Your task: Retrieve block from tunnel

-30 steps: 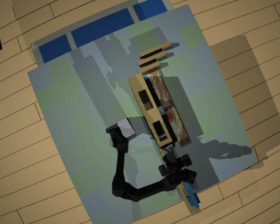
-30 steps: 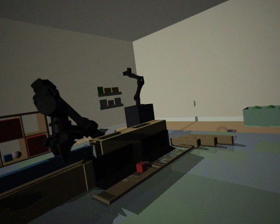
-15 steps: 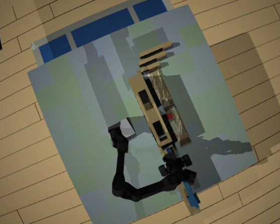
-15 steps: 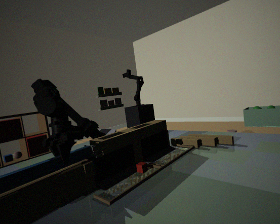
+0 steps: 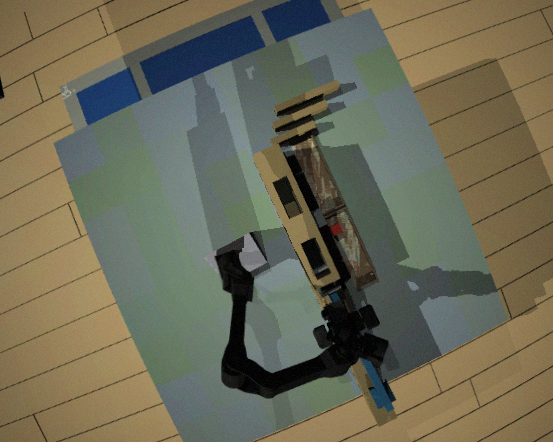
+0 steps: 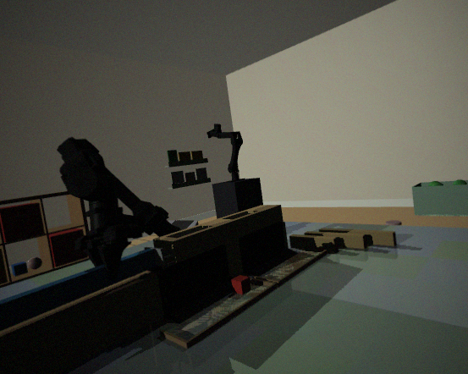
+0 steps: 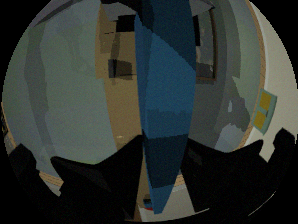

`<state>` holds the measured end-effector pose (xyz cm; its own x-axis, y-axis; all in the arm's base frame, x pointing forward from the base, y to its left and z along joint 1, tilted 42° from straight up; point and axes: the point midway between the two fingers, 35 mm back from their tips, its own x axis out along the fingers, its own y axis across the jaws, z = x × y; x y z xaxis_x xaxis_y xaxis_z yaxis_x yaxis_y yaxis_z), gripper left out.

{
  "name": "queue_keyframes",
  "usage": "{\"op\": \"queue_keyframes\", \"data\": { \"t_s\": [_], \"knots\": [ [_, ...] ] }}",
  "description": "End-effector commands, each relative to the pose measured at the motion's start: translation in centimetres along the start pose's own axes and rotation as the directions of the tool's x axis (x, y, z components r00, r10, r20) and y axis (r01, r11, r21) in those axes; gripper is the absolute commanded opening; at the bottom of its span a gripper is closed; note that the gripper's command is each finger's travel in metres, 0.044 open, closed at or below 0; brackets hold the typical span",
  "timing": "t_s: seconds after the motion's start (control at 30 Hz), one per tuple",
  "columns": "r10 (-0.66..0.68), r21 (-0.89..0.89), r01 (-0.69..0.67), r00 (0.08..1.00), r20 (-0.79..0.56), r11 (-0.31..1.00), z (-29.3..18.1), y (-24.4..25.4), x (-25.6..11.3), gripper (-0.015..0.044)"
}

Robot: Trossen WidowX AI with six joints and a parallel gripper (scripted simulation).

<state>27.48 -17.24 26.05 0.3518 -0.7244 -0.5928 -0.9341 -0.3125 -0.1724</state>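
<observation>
The black pincer [image 5: 343, 320] [image 6: 112, 271] [image 7: 157, 137] is closed tight on the long blue handle [image 5: 377, 382] [image 6: 61, 276] [image 7: 167, 95]. It has one finger on each side, so it can push or pull the handle along its line. The handle runs in at the near end of the wooden tunnel [image 5: 299, 227] [image 6: 256, 220]. A low wooden wall [image 6: 90, 313] runs beside it, perhaps to help it go straight.

The little red block [image 5: 336, 229] [image 6: 240, 284] is not under the roof. It sits on the long brown tray [image 5: 354, 245] [image 6: 188, 342] next to the tunnel's open side. The tray looks put there to catch it, and its raised edge could stop it rolling off. I think the sliding part has done its job, but the block is not held up yet.

Next, the pincer should let go of the handle, lift up, and go over to the block. The roof is close by, so it could bump it on the way down. Some wooden bars [image 5: 307, 98] [image 6: 380, 238] lie on the worktop [image 5: 107, 325] [image 6: 366, 305] [image 7: 65, 100] past the tunnel's far end, away from the block, so they don't look needed.
</observation>
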Motion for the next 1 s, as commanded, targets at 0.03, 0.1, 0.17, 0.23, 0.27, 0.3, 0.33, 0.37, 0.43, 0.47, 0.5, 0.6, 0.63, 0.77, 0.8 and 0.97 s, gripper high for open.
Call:
{"op": "queue_keyframes", "data": {
  "t_s": [0.03, 0.1, 0.17, 0.23, 0.27, 0.3, 0.33, 0.37, 0.43, 0.47, 0.5, 0.6, 0.63, 0.77, 0.8, 0.97],
  "knots": [
    [0.012, 0.015, -0.012, 1.000, -0.023, 1.000, -0.7, 0.2, 0.1, 0.0000],
    [0.000, 0.000, 0.000, 1.000, 0.000, 1.000, 0.0, 0.0, 0.0, 0.0026],
    [0.000, 0.000, 0.000, 1.000, 0.000, 1.000, 0.0, 0.0, 0.0, 0.0079],
    [0.000, 0.000, 0.000, 1.000, 0.000, 1.000, 0.0, 0.0, 0.0, 0.0131],
    [0.000, 0.000, 0.000, 1.000, 0.000, 1.000, 0.0, 0.0, 0.0, 0.0157],
    [0.000, 0.000, 0.000, 1.000, 0.000, 1.000, 0.0, 0.0, -0.1, 0.0184],
    [0.001, 0.001, -0.001, 1.000, -0.001, 1.000, 0.0, -0.1, -0.2, 0.0210],
    [0.002, 0.002, -0.002, 1.000, -0.002, 1.000, -0.1, -0.1, -0.4, 0.0236],
    [0.004, 0.004, -0.004, 1.000, -0.004, 1.000, -0.1, -0.3, -1.0, 0.0289],
    [0.006, 0.006, -0.006, 1.000, -0.005, 1.000, -0.2, -0.3, -1.3, 0.0315],
    [0.007, 0.008, -0.007, 1.000, -0.007, 1.000, -0.2, -0.4, -1.8, 0.0341],
    [0.011, 0.013, -0.011, 1.000, -0.015, 1.000, -0.5, -0.7, -3.1, 0.0420],
    [0.012, 0.015, -0.012, 1.000, -0.017, 1.000, -0.5, -0.7, -3.5, 0.0440],
    [0.014, 0.004, -0.014, 1.000, -0.005, 1.000, 0.6, -0.6, -3.0, 0.0440],
    [0.016, 0.007, -0.015, 1.000, -0.004, 1.000, 1.4, -0.7, -3.3, 0.0440],
    [0.015, 0.014, -0.014, 1.000, -0.014, 1.000, 4.8, -0.7, -4.6, 0.0440]
  ]
}}
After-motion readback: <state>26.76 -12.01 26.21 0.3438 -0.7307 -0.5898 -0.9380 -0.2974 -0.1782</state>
